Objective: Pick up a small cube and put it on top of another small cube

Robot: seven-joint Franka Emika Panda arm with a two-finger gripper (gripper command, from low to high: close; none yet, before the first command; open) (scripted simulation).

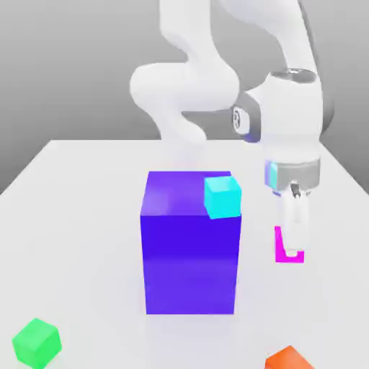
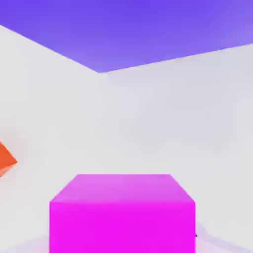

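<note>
Magenta cube (image 2: pixel 122 212) clamped in the tool (image 1: pixel 292 241); green cube (image 1: pixel 36 342) well apart.

No text, label, brand, number or sign can be read on anything here. The faces of the blocks, the arm and the table are plain, unmarked colour.
</note>
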